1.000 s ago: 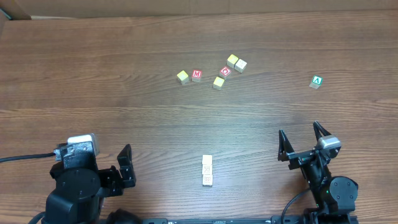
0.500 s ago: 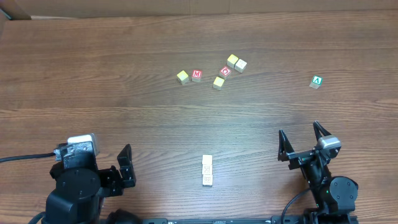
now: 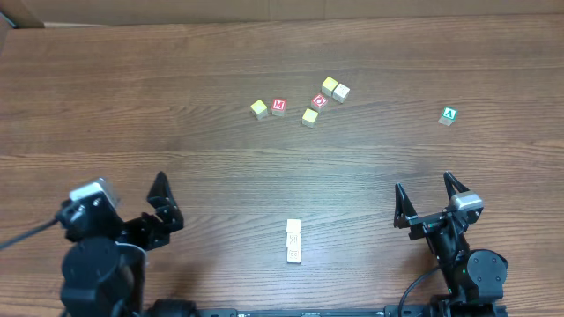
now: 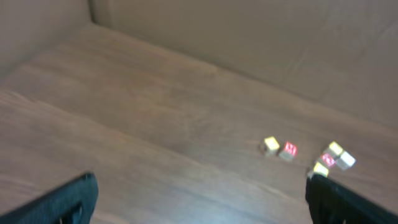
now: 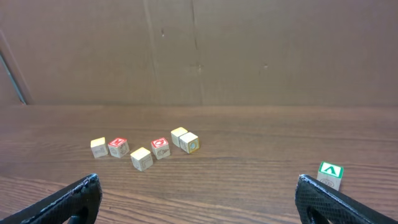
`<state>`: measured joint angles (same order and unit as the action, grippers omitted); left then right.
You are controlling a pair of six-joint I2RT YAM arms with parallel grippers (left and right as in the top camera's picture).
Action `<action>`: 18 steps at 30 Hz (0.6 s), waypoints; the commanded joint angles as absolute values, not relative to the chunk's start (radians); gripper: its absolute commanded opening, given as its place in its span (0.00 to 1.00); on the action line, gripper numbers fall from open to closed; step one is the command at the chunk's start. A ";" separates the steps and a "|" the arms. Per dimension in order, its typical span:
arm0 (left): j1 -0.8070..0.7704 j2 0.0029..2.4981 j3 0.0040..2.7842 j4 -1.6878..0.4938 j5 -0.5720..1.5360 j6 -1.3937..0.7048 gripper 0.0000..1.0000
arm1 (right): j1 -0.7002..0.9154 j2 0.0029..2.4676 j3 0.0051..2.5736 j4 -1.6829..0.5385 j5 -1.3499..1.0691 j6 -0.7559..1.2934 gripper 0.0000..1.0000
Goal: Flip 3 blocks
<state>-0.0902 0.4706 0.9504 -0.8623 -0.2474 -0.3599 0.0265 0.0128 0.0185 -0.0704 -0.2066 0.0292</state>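
Observation:
Three pale blocks [image 3: 293, 240] lie touching in a short row near the table's front middle, seen only in the overhead view. My left gripper [image 3: 141, 211] is to their left, open and empty, its fingertips [image 4: 78, 196] wide apart in the blurred left wrist view. My right gripper [image 3: 426, 201] stands to the right of the row, also open with nothing between its fingers [image 5: 81, 194]. Neither gripper touches a block.
A loose group lies at the back middle: yellow-faced cubes [image 3: 258, 108] [image 3: 309, 116] [image 3: 329, 85], a whitish cube [image 3: 341, 92], red M cube [image 3: 278, 106] and red O cube [image 3: 319, 101]. The green A cube [image 3: 448, 115] sits alone, far right. A cardboard wall [image 5: 199, 50] backs the table.
My left arm has swung to the left and turned, so its gripper now points toward the back right. The right arm and all the cubes stayed still.

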 commanded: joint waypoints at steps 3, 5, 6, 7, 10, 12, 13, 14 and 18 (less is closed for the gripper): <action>-0.033 0.250 0.648 -0.646 -0.010 -0.249 1.00 | 0.021 0.003 0.008 -0.065 -0.211 0.030 1.00; -0.031 0.168 0.545 -0.564 0.001 -0.248 1.00 | 0.021 0.003 0.008 -0.065 -0.211 0.029 1.00; -0.031 0.133 0.502 -0.533 0.001 -0.248 1.00 | 0.021 0.003 0.008 -0.065 -0.211 0.029 1.00; -0.031 0.101 0.463 -0.501 0.001 -0.247 1.00 | 0.021 0.003 0.008 -0.065 -0.211 0.030 1.00; -0.031 0.025 0.358 -0.408 0.001 -0.242 1.00 | 0.021 0.003 0.008 -0.065 -0.211 0.029 1.00; -0.031 0.003 0.307 -0.352 0.001 -0.234 0.99 | 0.021 0.003 0.008 -0.065 -0.211 0.029 1.00; -0.031 0.003 0.289 -0.329 0.001 -0.226 1.00 | 0.021 0.003 0.008 -0.065 -0.211 0.029 1.00; -0.031 0.004 0.269 -0.302 0.001 -0.216 1.00 | 0.021 0.003 0.008 -0.065 -0.211 0.029 1.00; -0.031 0.004 0.202 -0.187 0.001 -0.174 1.00 | 0.021 0.003 0.008 -0.065 -0.211 0.029 1.00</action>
